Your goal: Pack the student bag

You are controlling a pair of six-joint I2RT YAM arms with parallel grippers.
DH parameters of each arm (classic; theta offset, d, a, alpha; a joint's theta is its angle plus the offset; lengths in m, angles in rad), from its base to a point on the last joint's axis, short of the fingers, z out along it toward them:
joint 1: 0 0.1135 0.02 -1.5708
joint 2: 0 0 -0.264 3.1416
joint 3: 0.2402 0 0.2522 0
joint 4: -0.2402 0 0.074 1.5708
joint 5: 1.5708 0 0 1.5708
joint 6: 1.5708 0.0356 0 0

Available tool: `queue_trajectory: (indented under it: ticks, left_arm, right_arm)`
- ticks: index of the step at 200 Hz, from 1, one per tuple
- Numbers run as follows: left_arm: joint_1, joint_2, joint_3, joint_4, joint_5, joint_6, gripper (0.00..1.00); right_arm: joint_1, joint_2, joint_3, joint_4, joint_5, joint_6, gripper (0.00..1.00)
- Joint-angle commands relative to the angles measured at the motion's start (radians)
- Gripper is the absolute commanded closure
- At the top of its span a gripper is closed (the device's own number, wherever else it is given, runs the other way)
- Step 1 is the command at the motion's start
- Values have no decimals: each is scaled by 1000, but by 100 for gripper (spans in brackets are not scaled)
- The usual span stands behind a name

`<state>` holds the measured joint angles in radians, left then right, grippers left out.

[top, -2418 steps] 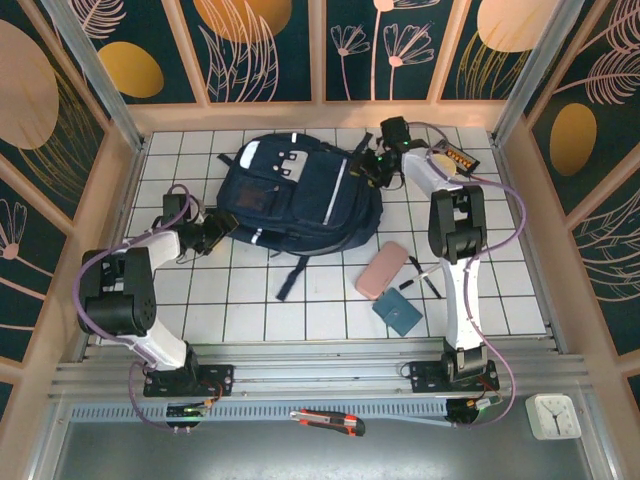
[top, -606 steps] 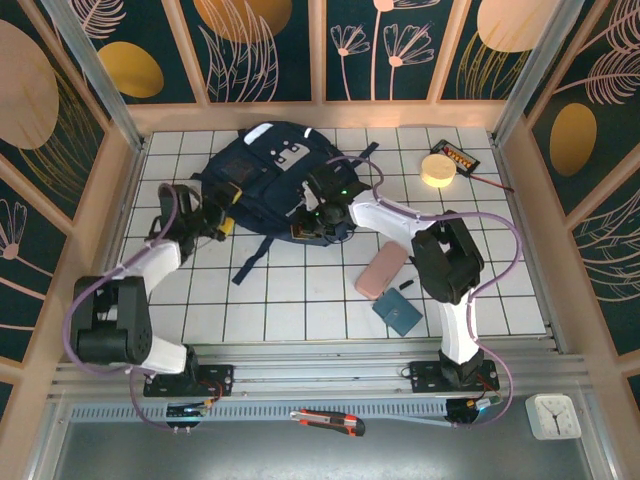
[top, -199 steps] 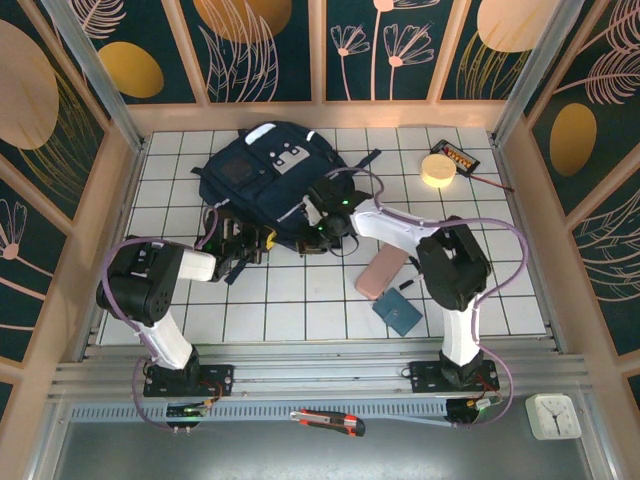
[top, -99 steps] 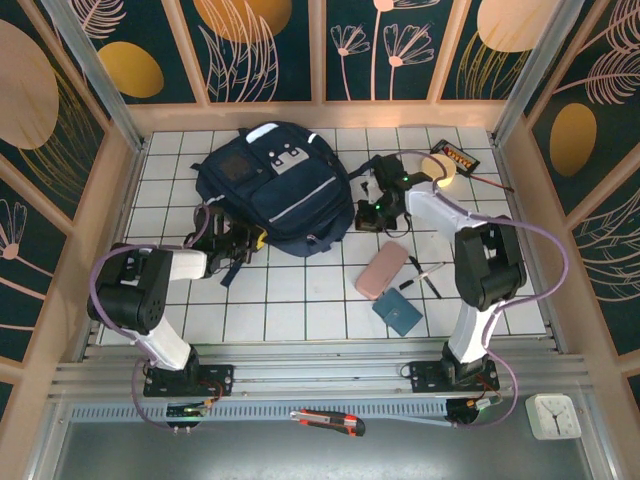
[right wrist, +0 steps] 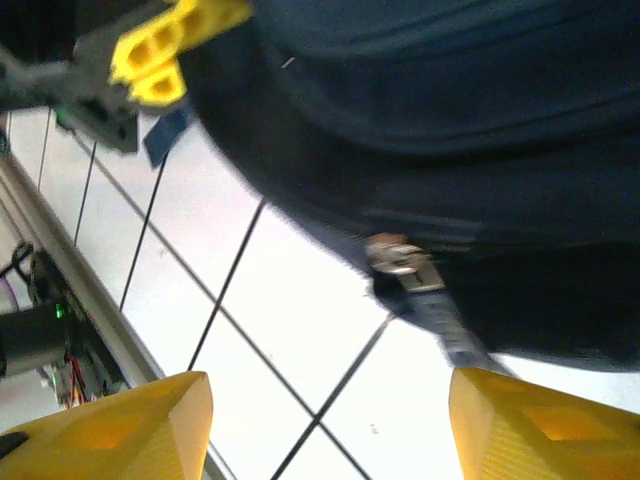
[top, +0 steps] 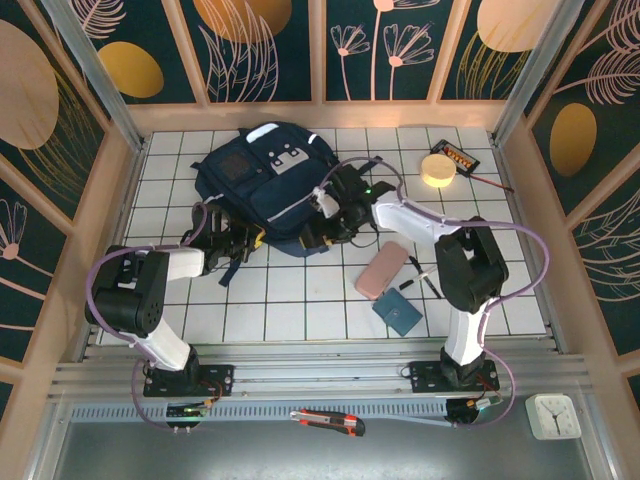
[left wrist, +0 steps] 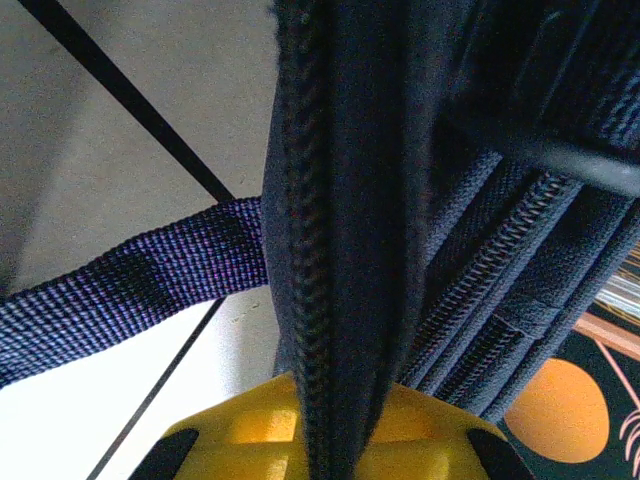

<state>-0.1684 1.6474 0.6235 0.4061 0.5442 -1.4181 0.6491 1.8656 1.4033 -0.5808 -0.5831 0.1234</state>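
Packing appears unstarted: pink pencil case [top: 381,269] and teal notebook [top: 397,311] lie outside student bag [top: 270,190]. Left gripper [top: 243,239] clamps the bag's zippered edge; right gripper [top: 318,223] stands wide near zipper pull [right wrist: 405,262].

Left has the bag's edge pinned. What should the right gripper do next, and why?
Probably ease the right gripper forward and close on the zipper pull. Its jaws stand open just short of the pull, while the left gripper clamps the edge of the student bag, steadying it.
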Motion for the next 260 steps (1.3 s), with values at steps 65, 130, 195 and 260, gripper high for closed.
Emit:
queue_trajectory:
  ticks: [65,130,195,260]
  left_arm:
    - [18,-14,28,12,30,16,100]
    - [22,-6,31,18,43,12,100]
    - [21,-1,45,-1,46,18,100]
    - [21,7,61,-13,42,25,100]
  right_arm:
    - [14,62,77,-60,162,-111,30]
    - [38,131,127,-62,221,-133,32]
    - [53,174,146,-51,293,-136,54]
    - [53,162,93,-37,336,-150,88]
